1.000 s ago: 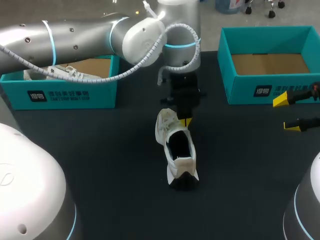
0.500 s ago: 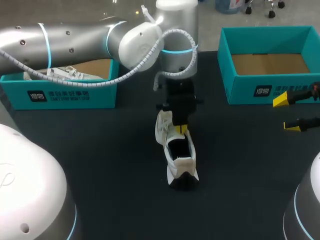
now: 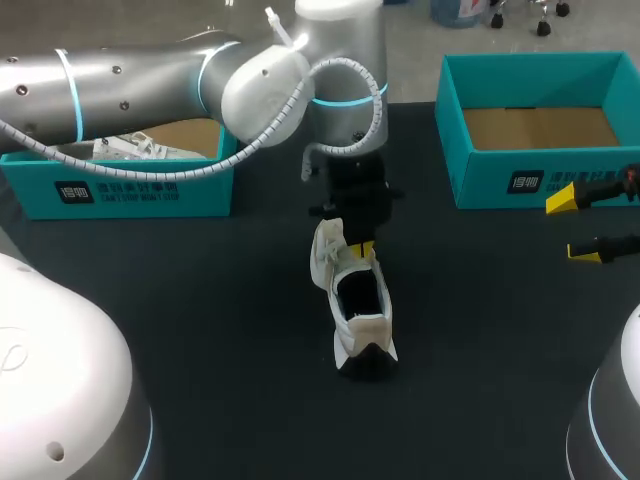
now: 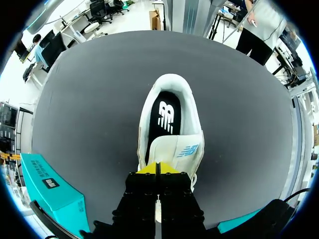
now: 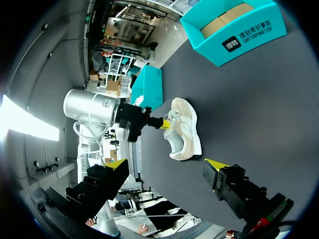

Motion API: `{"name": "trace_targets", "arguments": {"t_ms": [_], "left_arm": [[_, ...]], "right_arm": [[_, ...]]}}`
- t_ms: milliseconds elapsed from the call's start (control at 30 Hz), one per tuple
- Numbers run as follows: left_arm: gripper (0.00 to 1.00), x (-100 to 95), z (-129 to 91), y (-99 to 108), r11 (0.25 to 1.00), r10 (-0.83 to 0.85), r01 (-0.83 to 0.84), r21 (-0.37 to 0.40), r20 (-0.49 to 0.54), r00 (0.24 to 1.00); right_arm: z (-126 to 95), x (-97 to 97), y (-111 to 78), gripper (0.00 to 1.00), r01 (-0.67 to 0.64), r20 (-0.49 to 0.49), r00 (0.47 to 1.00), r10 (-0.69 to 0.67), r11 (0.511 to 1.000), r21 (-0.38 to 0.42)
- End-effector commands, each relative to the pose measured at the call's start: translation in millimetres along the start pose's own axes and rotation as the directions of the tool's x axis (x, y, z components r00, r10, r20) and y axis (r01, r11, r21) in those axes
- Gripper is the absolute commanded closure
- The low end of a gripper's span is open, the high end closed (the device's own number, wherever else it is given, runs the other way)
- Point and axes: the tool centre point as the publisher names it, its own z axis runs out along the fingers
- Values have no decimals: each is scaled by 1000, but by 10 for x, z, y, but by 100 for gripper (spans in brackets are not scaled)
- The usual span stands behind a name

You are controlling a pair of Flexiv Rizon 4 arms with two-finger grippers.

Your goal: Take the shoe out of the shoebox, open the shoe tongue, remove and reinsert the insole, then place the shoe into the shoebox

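The black table (image 3: pixel 200 330) is spread beneath both grippers. 2 teal shoeboxes bear white print on black labels. One (image 3: pixel 480 190) is set just beyond the right gripper (image 3: pixel 572 226), which is held wide with nothing in it. The other (image 3: pixel 120 190) is set beside the left gripper (image 4: pixel 157 168). The white shoe (image 3: pixel 360 310) is stood directly ahead of that left gripper, whose tips are pressed together at the blue-logoed tongue (image 4: pixel 174 152). Whether the tongue is pinched cannot be told. A white logo is printed on the black insole (image 4: pixel 164 114).

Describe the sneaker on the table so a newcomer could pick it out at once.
On the black table, look between the left teal shoebox and the right teal shoebox, just below the left end effector. There stands a white sneaker with a black insole; unlike the other white shoe, it sits outside any box.
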Motion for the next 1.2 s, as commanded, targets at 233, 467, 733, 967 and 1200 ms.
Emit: {"name": "trace_targets", "arguments": {"t_ms": [233, 467, 733, 967, 1200], "left_arm": [[100, 160, 16, -40, 998, -52, 53, -28, 19, 998], [100, 71, 189, -78, 999, -54, 54, 5, 7, 999], [100, 29, 227, -78, 999, -53, 53, 5, -2, 999], [100, 45, 23, 110, 994, -89, 91, -53, 40, 995], [100, -139, -7, 226, 993, -82, 87, -77, 61, 995]], "right_arm": [[5, 3, -3, 0, -2, 3, 1000, 2, 1000, 0], [5, 3, -3, 0, -2, 3, 1000, 2, 1000, 0], [5, 3, -3, 0, -2, 3, 1000, 2, 1000, 0], [5, 3, -3, 0, -2, 3, 1000, 2, 1000, 0], [5, 3, -3, 0, -2, 3, 1000, 2, 1000, 0]]}}
